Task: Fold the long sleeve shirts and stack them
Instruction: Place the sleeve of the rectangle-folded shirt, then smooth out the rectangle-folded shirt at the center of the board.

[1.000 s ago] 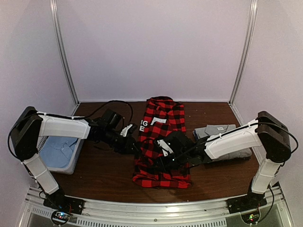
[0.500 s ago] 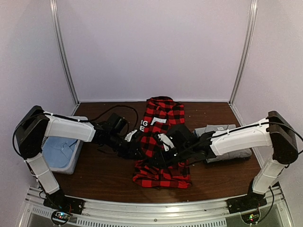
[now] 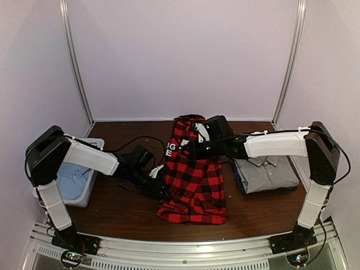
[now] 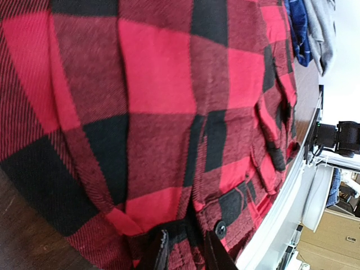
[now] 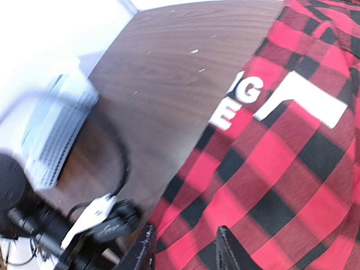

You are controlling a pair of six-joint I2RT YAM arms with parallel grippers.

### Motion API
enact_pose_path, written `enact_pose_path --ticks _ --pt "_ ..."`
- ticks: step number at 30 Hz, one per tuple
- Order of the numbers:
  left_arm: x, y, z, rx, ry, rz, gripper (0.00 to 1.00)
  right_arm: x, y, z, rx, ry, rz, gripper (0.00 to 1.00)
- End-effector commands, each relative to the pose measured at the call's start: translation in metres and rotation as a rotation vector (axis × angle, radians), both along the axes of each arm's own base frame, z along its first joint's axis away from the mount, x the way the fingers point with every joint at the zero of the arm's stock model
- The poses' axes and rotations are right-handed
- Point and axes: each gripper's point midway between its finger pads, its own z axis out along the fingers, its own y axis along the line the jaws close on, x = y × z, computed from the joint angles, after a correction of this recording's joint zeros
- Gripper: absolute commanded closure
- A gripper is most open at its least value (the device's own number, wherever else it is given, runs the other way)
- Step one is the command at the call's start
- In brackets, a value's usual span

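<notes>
The red-and-black flannel shirt (image 3: 194, 180) lies lengthwise mid-table, white letters (image 3: 172, 147) near its far left edge. My left gripper (image 3: 160, 188) sits at the shirt's left edge. In the left wrist view it (image 4: 188, 256) is slightly open over the flannel (image 4: 157, 112) next to a black button (image 4: 220, 229). My right gripper (image 3: 191, 149) hovers over the shirt's far part. In its own view it (image 5: 185, 250) is open above the checks, near the letters (image 5: 242, 98). The grey shirt (image 3: 267, 171) lies folded at the right.
A pale bin (image 3: 93, 185) holding light blue cloth stands at the left edge, also seen blurred as a bin (image 5: 56, 129) in the right wrist view. Black cables (image 3: 138, 143) trail from the left arm. Bare brown table (image 3: 121, 211) shows in front of the left arm.
The right gripper has let go and moved from the shirt's near middle to its far part, uncovering the grey shirt. The left gripper has shifted slightly toward the front.
</notes>
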Motion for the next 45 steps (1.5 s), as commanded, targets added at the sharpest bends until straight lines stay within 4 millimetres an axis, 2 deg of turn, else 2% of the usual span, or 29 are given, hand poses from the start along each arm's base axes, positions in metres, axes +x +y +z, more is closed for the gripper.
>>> enact_pose_path --ticks 1,4,8,13,17,20,27,32,35,38,45 --pt "0.000 0.000 -0.007 -0.002 -0.013 0.009 0.77 0.053 -0.008 0.002 0.104 0.002 -0.062 0.65" --pt "-0.003 0.004 -0.011 0.012 -0.010 0.014 0.78 0.083 -0.012 -0.003 0.146 0.019 -0.089 0.69" --pt "-0.006 0.006 -0.015 0.022 -0.008 0.016 0.78 0.110 -0.010 -0.020 0.171 0.052 -0.105 0.73" --pt "-0.008 0.007 -0.016 0.027 -0.005 0.018 0.79 0.128 0.000 -0.037 0.229 0.097 -0.105 0.75" --pt "-0.009 0.006 -0.016 0.026 -0.006 0.019 0.79 0.145 0.000 -0.053 0.251 0.122 -0.134 0.75" --pt "-0.010 0.006 -0.015 0.025 -0.006 0.019 0.79 0.159 -0.006 -0.065 0.253 0.135 -0.161 0.75" --pt "-0.015 0.009 -0.019 0.037 0.000 0.022 0.79 0.190 -0.031 -0.110 0.229 0.191 -0.242 0.76" --pt "-0.017 0.010 -0.018 0.035 0.002 0.029 0.79 0.209 -0.036 -0.120 0.240 0.214 -0.276 0.76" --pt "-0.018 0.010 -0.018 0.035 0.003 0.032 0.79 0.216 -0.037 -0.112 0.259 0.210 -0.279 0.76" --pt "-0.018 0.010 -0.014 0.029 -0.003 0.032 0.79 0.221 -0.038 -0.097 0.252 0.186 -0.274 0.76" --pt "-0.011 0.005 0.001 0.003 -0.038 0.035 0.79 0.215 -0.041 -0.030 0.259 0.102 -0.234 0.74"
